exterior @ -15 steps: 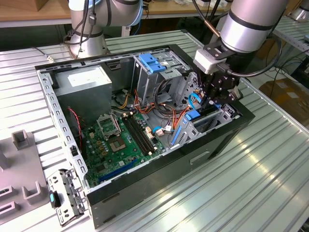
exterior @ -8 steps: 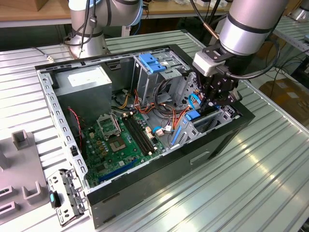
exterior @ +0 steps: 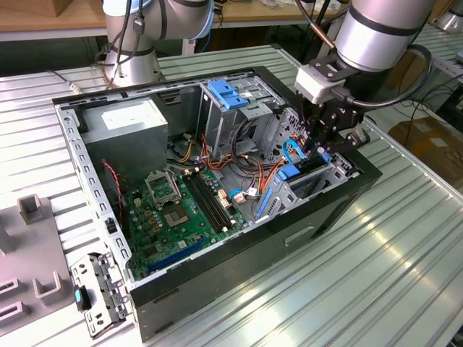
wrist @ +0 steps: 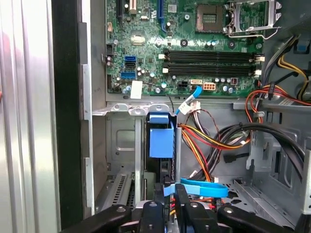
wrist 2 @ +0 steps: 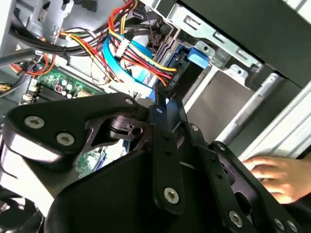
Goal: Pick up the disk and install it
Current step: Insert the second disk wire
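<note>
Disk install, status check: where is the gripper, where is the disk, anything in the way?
Gripper down inside the computer case, at the drive cage. Disk standing on edge in the cage slot. Cables bunched right beside it.

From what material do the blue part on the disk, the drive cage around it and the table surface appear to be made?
The blue part on the disk looks like moulded plastic: uniform bright colour, soft matt sheen. The drive cage appears to be bare sheet metal, pale grey, with stamped holes and folded edges. The table looks like ribbed aluminium: silvery, with parallel grooves and streaky reflections. The exact alloy cannot be told.
</note>
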Robot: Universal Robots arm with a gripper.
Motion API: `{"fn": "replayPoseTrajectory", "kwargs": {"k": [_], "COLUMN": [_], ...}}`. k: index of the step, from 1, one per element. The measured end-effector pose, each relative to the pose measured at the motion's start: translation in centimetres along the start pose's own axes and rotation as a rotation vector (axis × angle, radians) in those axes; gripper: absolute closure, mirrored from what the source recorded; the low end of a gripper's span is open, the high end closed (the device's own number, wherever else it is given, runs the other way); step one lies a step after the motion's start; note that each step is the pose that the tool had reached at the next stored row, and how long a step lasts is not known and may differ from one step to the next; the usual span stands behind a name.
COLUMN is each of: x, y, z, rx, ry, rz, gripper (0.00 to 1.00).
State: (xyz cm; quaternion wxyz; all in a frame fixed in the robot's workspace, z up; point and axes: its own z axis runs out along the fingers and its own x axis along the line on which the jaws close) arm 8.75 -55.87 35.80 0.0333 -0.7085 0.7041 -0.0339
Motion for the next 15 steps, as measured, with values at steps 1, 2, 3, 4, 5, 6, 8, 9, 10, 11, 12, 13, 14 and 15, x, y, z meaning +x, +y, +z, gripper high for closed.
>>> {"fn": "replayPoseTrajectory", "kwargs": {"k": [1,2,3,4,5,6,8,9,10,11,12,13,14,15], "x": [-0.01,-0.01,-0.01,-0.01,-0.01,-0.01,-0.01,-0.01,-0.01,-0.01,-0.02,-0.03,-0.03,-0.03], "y": [-0.01,0.00,0.00,-0.01,-0.01,-0.01,-0.01,-0.01,-0.01,-0.01,-0.01,-0.01,-0.01,-0.01], "z": [-0.04,-0.04,-0.04,-0.05,-0.05,-0.05,-0.06,-0.05,-0.05,-0.05,-0.05,-0.05,-0.05,-0.05], "rx": [0.0000,0.0000,0.0000,0.0000,0.0000,0.0000,0.0000,0.0000,0.0000,0.0000,0.0000,0.0000,0.0000,0.0000], "ry": [0.0001,0.0000,0.0000,0.0003,0.0003,0.0003,0.0004,0.0004,0.0003,0.0004,0.0003,0.0003,0.0003,0.0003], "rz": [0.000,0.000,0.000,0.000,0.000,0.000,0.000,0.000,0.000,0.000,0.000,0.000,0.000,0.000], "gripper": [0.76,0.76,0.78,0.78,0.84,0.89,0.89,0.89,0.89,0.89,0.89,0.89,0.89,0.89]}}
